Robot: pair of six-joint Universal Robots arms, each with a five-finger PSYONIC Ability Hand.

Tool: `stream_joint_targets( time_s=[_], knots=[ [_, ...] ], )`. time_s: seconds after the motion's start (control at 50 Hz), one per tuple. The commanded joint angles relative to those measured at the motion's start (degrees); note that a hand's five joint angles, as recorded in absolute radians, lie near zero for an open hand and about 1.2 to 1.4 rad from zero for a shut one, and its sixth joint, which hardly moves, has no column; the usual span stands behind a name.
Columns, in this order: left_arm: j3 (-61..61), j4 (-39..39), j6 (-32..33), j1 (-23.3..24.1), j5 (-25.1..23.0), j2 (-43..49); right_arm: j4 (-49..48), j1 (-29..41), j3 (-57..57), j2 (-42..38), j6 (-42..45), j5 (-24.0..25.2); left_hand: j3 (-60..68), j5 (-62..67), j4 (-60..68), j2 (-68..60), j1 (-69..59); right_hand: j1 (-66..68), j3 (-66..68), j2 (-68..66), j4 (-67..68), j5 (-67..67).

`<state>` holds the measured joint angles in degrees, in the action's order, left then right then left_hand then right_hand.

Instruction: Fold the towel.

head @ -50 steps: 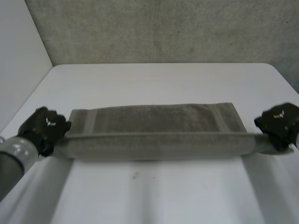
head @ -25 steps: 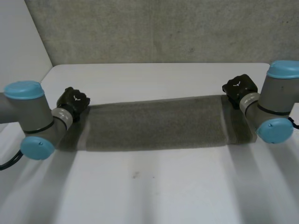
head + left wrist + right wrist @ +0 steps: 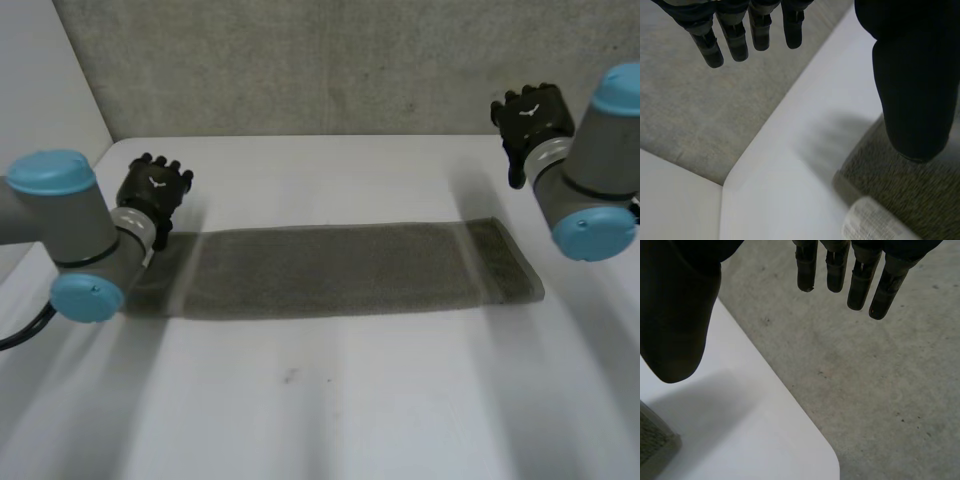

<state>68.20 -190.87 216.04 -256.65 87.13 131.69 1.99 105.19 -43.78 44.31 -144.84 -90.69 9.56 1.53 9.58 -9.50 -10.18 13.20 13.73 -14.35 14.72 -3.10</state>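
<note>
Since half a second before, both robot hands had lifted off the towel (image 3: 340, 270), which lay folded in a long strip across the surface (image 3: 330, 400). From the head camera, the left robot hand (image 3: 155, 190) hung just above the strip's left end. The right robot hand (image 3: 530, 115) was raised beyond its right end. Both had their fingers spread and held nothing.

Left wrist camera: the fingers were straight with the thumb apart, above a towel end (image 3: 900, 185) carrying a white label (image 3: 875, 222) whose print was unreadable.

Right wrist camera: the fingers (image 3: 860, 280) were straight with the thumb apart, and a towel corner (image 3: 652, 445) lay below the thumb.

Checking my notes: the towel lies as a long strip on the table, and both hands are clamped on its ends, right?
No: the wrist views show the left hand and right hand open, gripping nothing; the towel part is right.
</note>
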Motion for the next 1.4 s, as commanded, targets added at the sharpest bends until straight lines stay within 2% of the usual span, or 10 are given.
stream_joint_targets(
  time_s=[0.02, 0.14, 0.4, 0.52, 0.88, 1.0, 1.06, 1.1, 1.28, 1.4],
  knots=[
    [10.99, -0.55, -13.01, -0.52, -0.82, -11.72, -0.06, -2.17, -19.46, 14.29, -3.43, 2.53, 0.44, -1.53, 0.42, -0.5, 0.18, -3.2, -3.73, 4.35, -4.72, 3.1],
    [19.67, -0.81, -19.68, -0.26, -0.82, -19.53, 0.03, -4.63, -35.11, 21.77, -3.52, 5.78, 0.44, -1.53, 0.42, -0.5, 0.18, -3.2, -3.73, 4.35, -4.72, 3.1],
    [28.92, -6.44, -23.3, 0.27, -0.73, -24.64, -7.94, -9.73, -50.43, 21.44, -3.61, 12.19, 0.44, -1.53, 0.42, -0.5, 0.18, 0.74, 0.21, 0.41, -0.78, -0.84],
    [30.06, -6.7, -23.65, 0.1, -0.64, -24.73, -14.37, -11.23, -51.58, 17.75, -3.0, 14.93, 0.44, -1.53, 0.42, -0.5, 0.18, 7.81, 7.27, -6.66, 6.28, -7.9],
    [31.82, -8.55, -23.56, 0.1, -0.73, -24.64, -15.26, -12.11, -48.95, 12.29, -2.82, 14.93, 0.44, -1.53, 0.42, -0.5, 0.18, 17.74, 17.21, -16.59, 16.22, -17.84],
    [31.82, -8.55, -23.56, 0.18, -0.73, -24.64, -15.7, -12.11, -48.42, 11.59, -2.82, 15.37, 0.44, -1.53, 0.42, -0.5, 0.18, 32.88, 32.35, -31.73, 31.36, -32.98],
    [31.91, -8.55, -23.56, 0.18, -0.73, -24.55, -16.05, -12.11, -48.16, 11.15, -2.82, 16.6, 0.44, -1.53, 0.42, -0.5, 0.18, 48.02, 47.49, -46.87, 46.5, -48.12],
    [31.91, -8.55, -23.56, 0.18, -0.73, -24.55, -16.84, -12.2, -48.07, 11.15, -2.82, 17.13, 0.44, -1.53, 0.42, -0.5, 0.18, 66.7, 66.17, -65.55, 65.18, -66.8],
    [32.7, -9.43, -23.56, 0.1, -0.73, -24.64, -18.69, -14.13, -48.16, 11.67, -2.55, 16.51, 0.44, -1.53, 0.42, -0.5, 0.18, 66.8, 66.27, -65.65, 65.28, -66.9],
    [32.96, -9.78, -23.56, 0.1, -0.73, -24.64, -17.11, -22.63, -46.31, 11.76, -1.24, 16.34, 0.44, -1.53, 0.42, -0.5, 0.18, 66.8, 66.27, -65.65, 65.28, -66.9]
  ],
)
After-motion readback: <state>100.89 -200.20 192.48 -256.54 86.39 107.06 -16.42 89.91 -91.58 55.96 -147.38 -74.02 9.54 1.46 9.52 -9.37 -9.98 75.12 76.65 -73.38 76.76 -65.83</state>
